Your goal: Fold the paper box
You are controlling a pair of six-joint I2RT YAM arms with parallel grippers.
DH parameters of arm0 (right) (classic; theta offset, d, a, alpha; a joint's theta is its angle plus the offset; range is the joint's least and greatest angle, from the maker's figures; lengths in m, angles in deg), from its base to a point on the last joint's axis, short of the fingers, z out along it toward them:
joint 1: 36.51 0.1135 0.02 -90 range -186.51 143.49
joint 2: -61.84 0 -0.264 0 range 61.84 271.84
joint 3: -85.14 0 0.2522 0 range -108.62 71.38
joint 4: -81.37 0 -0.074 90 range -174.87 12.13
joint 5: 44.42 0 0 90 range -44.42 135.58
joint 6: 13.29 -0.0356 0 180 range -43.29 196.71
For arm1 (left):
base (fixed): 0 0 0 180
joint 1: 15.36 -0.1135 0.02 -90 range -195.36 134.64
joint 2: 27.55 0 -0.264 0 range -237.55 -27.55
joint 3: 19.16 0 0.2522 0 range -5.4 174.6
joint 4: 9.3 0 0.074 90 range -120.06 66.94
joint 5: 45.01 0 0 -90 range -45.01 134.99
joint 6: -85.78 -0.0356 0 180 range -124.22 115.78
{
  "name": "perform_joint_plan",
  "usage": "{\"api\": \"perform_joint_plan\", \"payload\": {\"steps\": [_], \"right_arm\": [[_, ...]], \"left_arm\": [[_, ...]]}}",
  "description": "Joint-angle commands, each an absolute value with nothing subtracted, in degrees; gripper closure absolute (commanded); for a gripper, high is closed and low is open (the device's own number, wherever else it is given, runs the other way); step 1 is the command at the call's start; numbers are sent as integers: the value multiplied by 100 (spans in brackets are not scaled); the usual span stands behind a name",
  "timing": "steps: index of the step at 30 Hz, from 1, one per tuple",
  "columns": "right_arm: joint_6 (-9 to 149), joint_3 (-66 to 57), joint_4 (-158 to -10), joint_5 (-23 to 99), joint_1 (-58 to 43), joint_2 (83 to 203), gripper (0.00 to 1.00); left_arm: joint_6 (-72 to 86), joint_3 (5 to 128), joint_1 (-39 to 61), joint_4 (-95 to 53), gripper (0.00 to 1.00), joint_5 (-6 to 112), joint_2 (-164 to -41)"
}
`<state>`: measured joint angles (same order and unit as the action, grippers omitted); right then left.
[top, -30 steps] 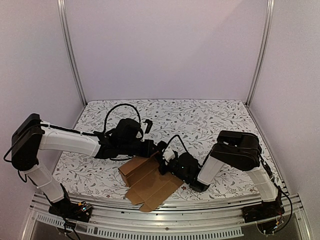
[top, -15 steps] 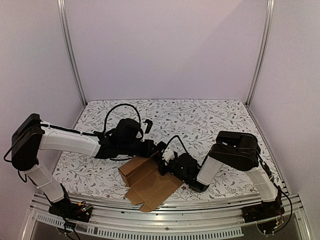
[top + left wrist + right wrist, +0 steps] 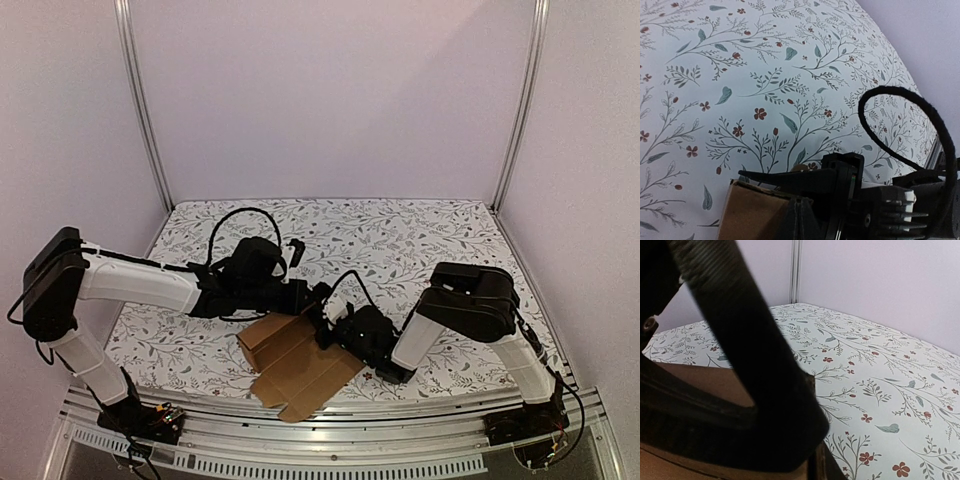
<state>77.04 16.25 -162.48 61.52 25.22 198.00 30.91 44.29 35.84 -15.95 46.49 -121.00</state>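
Floral-patterned table point(image 3: 430, 240) is enclosed by lilac walls. At its 6 o'clock edge lies the paper box point(image 3: 300, 368), a part-folded brown sheet. It is judged light, stiff across its panels and easily creased, so hold is best taken at flap edges. At the sheet's 12 o'clock corner the left gripper point(image 3: 318, 294) is closed beside a raised flap. The right gripper point(image 3: 336, 318), at 1 o'clock, cannot be read as open or closed. Free room is left toward 12 o'clock, while the front rail point(image 3: 400, 405) sits close.

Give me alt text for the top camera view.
A partly folded brown box lies at the near edge of a floral table. The left pincer and right pincer meet at its far corner, reaching in from either side.
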Motion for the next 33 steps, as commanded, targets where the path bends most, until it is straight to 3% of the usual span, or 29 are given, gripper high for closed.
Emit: {"api": "perform_joint_plan", "payload": {"steps": [1, 8, 12, 20, 21, 23, 25, 33], "right_arm": [[7741, 1540, -16538, 6246, 2504, 19913, 79], [7828, 1498, -16531, 6307, 2507, 19860, 79], [7866, 1495, -16529, 6239, 2504, 19851, 100], [7881, 1529, -16529, 6157, 2503, 19856, 100], [7881, 1531, -16529, 6127, 2501, 19852, 99], [7881, 1560, -16534, 6101, 2507, 19843, 81], [7862, 1639, -16538, 6107, 2507, 19796, 72], [7837, 2186, -16533, 5939, 2501, 19375, 54]], "left_arm": [[3070, 4460, 3548, -1823, 100, 4640, -12185], [3064, 4470, 3544, -1832, 100, 4649, -12204], [3056, 4486, 3544, -1841, 100, 4657, -12212], [3035, 4514, 3544, -1884, 100, 4652, -12212], [3039, 4514, 3544, -1889, 100, 4645, -12212], [3037, 4522, 3544, -1901, 100, 4636, -12204], [3039, 4517, 3544, -1896, 100, 4625, -12195], [3070, 4513, 3544, -1885, 100, 4553, -12203]]}}
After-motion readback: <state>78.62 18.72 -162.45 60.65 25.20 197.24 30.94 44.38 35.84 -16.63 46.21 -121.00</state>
